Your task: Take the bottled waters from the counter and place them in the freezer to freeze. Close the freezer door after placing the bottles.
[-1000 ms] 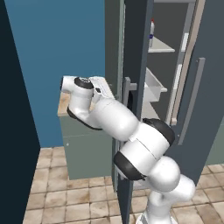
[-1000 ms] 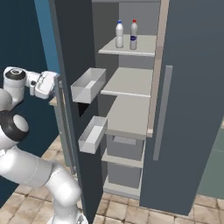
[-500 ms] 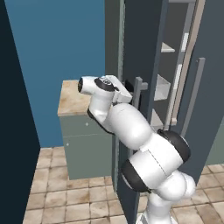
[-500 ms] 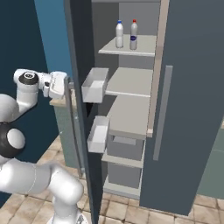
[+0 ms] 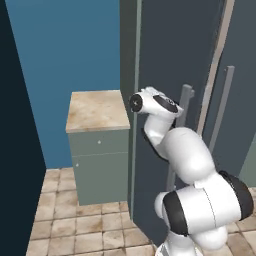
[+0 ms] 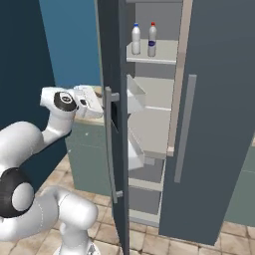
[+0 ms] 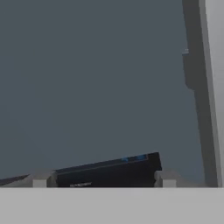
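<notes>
Both bottled waters [image 6: 136,39] stand side by side on an upper white shelf inside the freezer [image 6: 149,114]; the right one [image 6: 152,39] has a red cap. The freezer door [image 6: 112,74] is swung only partway in, leaving a wide gap. My gripper [image 6: 97,102] rests against the door's outer face beside the bar handle [image 6: 108,149], level with the black display panel [image 7: 109,170]. In the hand view the gripper [image 7: 103,179] is open, with nothing between its fingertips [image 7: 41,178]. From the left base view the hand [image 5: 172,107] sits by the handle [image 5: 184,100]. The counter is in view.
A small grey-green cabinet with a beige top [image 5: 97,110] stands just left of the freezer, against a blue wall. The right-hand fridge door [image 6: 209,124] is closed, with its own vertical handle [image 6: 185,129]. Tiled floor lies below.
The freezer door has swung much further toward closed, and my arm has followed it rightward against its outer face. The door bins and shelves are now mostly hidden. The fingers have drawn somewhat closer.
</notes>
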### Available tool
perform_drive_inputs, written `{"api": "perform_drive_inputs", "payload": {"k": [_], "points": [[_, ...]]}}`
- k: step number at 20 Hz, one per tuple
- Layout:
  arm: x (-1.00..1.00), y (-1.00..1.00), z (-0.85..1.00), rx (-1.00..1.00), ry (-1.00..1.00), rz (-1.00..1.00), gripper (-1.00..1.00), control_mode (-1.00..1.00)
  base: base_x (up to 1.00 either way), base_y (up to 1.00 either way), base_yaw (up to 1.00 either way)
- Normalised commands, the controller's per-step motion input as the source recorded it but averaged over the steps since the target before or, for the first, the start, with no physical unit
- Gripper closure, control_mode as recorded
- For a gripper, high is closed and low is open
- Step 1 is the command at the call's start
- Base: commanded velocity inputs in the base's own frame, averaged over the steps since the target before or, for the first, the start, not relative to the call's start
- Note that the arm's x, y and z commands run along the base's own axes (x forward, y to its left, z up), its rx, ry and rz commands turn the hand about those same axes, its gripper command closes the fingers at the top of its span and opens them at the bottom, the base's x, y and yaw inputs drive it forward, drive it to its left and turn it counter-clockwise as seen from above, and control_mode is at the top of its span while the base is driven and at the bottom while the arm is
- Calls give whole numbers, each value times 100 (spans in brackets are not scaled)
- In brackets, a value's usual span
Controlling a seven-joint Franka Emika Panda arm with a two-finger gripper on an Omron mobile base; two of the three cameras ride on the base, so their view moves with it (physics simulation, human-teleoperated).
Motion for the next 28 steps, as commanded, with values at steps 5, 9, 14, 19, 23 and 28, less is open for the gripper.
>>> {"api": "perform_drive_inputs", "payload": {"k": [5,9,14,19,23,28], "points": [[20,-98,0,4,0,15,-100,-100,0,0,0],[59,-84,0,3,0,3,-100,-100,0,0,0],[81,-68,-2,2,3,0,-100,-100,0,0,0],[52,-68,-8,0,0,1,-100,-100,0,0,0],[49,-75,-8,0,0,7,-100,-100,0,0,0],[54,-83,-15,1,0,14,-100,-100,0,0,0]]}}
